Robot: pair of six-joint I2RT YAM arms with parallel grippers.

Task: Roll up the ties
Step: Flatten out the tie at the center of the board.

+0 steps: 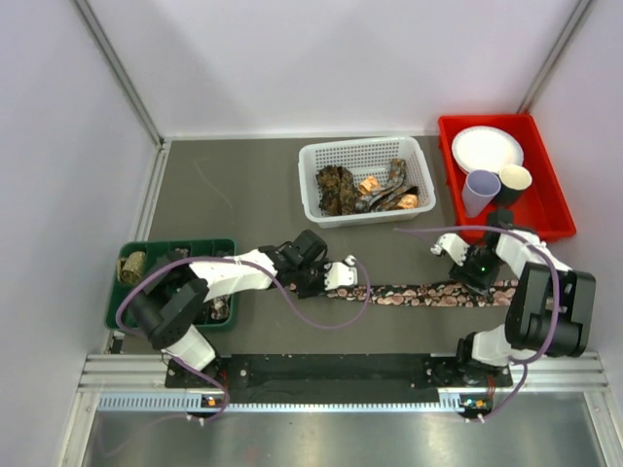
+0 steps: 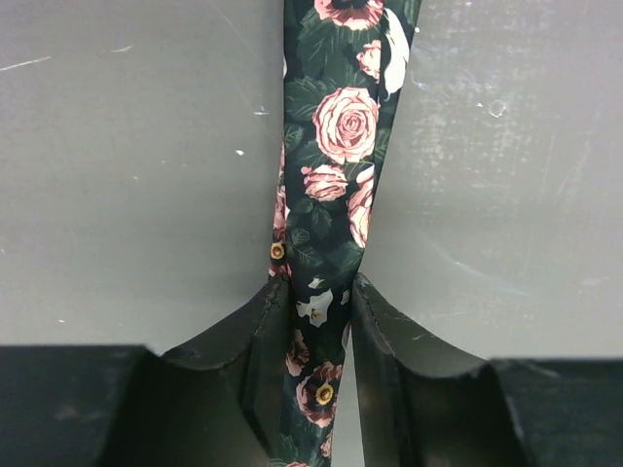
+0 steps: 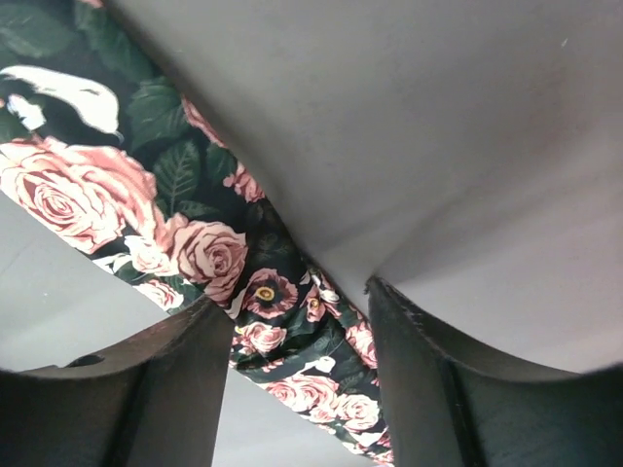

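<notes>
flat tie: ok so the long dark fabric necktie with pink roses (image 1: 428, 293) is stretched out flat on the grey table (image 1: 243, 204), running parallel to the near edge, from about the middle over toward the right edge. Skinny end points left.

left tool: the left tool (image 1: 342, 275) sits right on the skinny end. In the wrist view (image 2: 314, 292) the black fingers (image 2: 258, 350) are pulled in narrow with the tie (image 2: 341, 126) running up between them. Fabric pretty much fills the gap, but a thin light sliver shows by the right-hand finger, so honestly can't tell if it's actually pinching.

right tool: the right tool (image 1: 477, 275) is down over the wide end. Its wrist view (image 3: 297, 292) has the fingers (image 3: 438, 389) standing clearly apart, so it's open, with the rose fabric (image 3: 204, 253) crossing diagonally underneath.

basket: white plastic mesh basket (image 1: 355, 145) toward the middle of the far edge, with a heap of crumpled patterned ties (image 1: 375, 187) inside.

green tray: dark green plastic tray (image 1: 175, 246) by the left edge near the near-left corner, with a small olive-beige coiled tie (image 1: 132, 267) in it.

red tray: red plastic tray (image 1: 550, 195) in the far right corner, holding white paper plates (image 1: 487, 148), a lavender cup (image 1: 478, 192) and a dark cup (image 1: 514, 180).
</notes>
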